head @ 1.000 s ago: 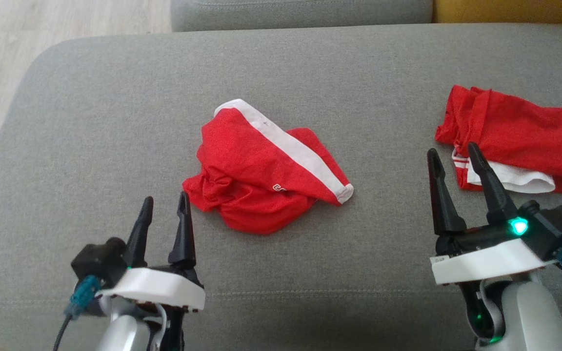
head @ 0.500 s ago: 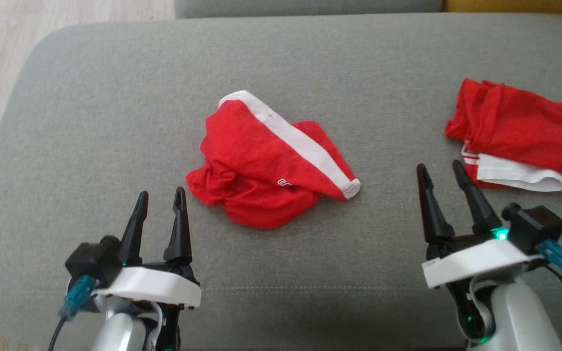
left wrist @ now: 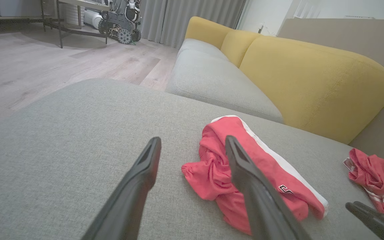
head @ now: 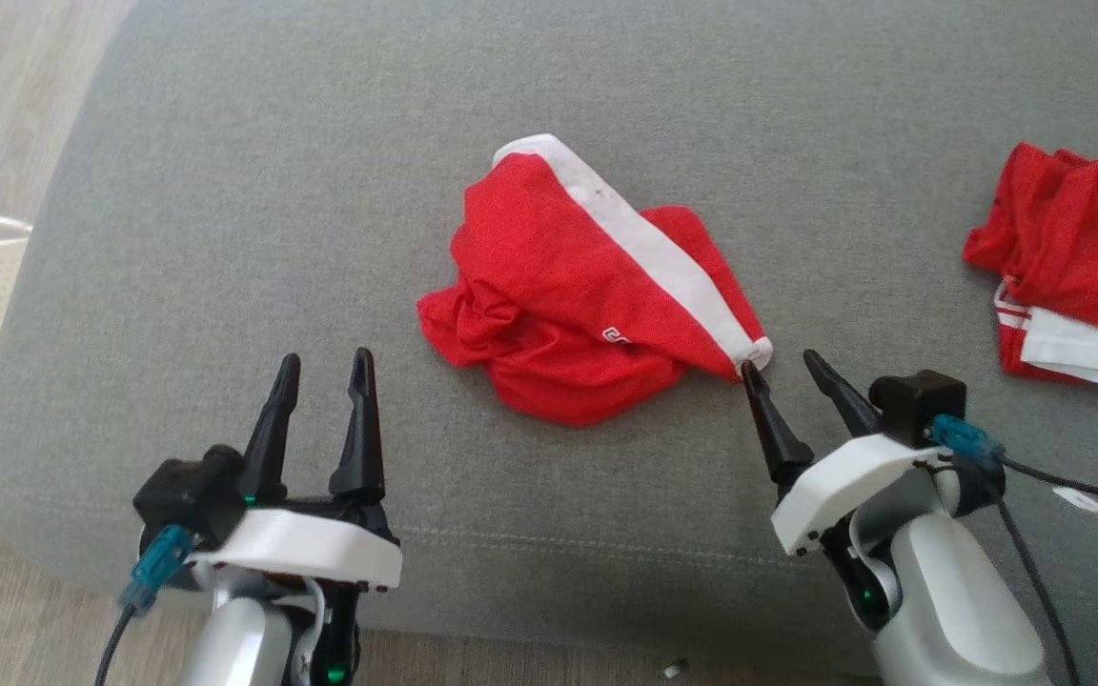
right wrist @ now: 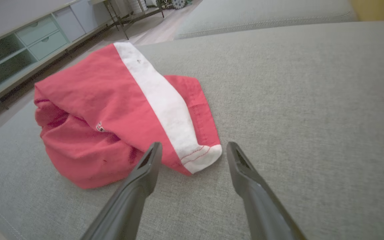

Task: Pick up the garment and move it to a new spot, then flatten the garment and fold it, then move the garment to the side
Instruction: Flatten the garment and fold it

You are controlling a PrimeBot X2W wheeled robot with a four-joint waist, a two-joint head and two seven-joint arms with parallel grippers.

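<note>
Roughly mid-cushion (head: 320, 191) in head view: crumpled red garment (head: 587, 295), soft, light, probably limp. Left hand (head: 325, 360) wide open, empty, near the front edge. Right hand (head: 780, 362) wide open, empty, tips just beside the white-banded corner (head: 749, 348). Left wrist view: garment right of the fingers. Right wrist view: that corner lies between the fingers, so pinch there.

Garment (head: 587, 305): you see thin red cloth, matt and creased, with a smooth white band.
Seat cushion (head: 273, 238): grey woven fabric, coarse, matt.
Fingers of your left gripper (head: 325, 360) and right gripper (head: 780, 362): dark matt plastic.
Floor (left wrist: 45, 66): pale wood-grain boards, smooth.
</note>
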